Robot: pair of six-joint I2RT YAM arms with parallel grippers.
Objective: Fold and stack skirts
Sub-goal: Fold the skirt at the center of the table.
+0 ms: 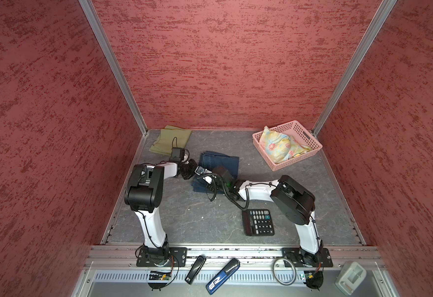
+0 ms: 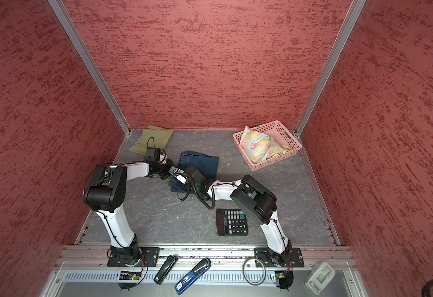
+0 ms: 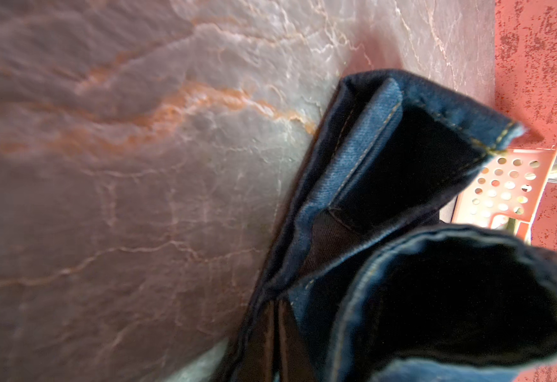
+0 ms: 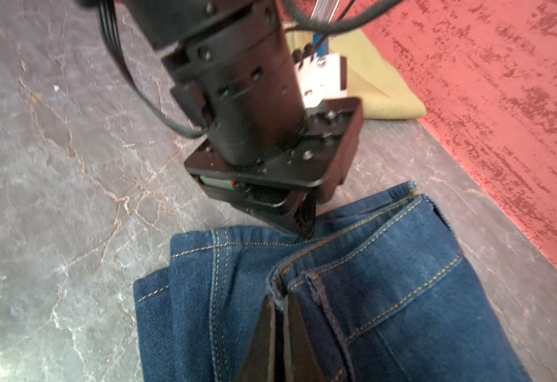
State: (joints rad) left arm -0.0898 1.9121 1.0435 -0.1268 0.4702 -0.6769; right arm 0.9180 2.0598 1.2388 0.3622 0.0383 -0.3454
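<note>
The folded dark blue denim skirt (image 1: 222,160) is laid on the grey marbled tabletop (image 1: 184,218). Its near-left part is pinched by the left gripper (image 4: 307,228) and the right gripper (image 4: 282,316), both clamped on the cloth.

Support: grey marble-veined tabletop (image 1: 184,218), walled in on three sides by red textured panels. Lying directly on it: an olive-green skirt (image 1: 170,140), flat in the far left corner, and a denim skirt (image 1: 220,162), folded near the centre and partly hidden under the arms. A pink perforated basket (image 1: 297,159) sits in the far right corner, and a black calculator (image 1: 258,222) lies near the front right, well apart from the cloth.
</note>
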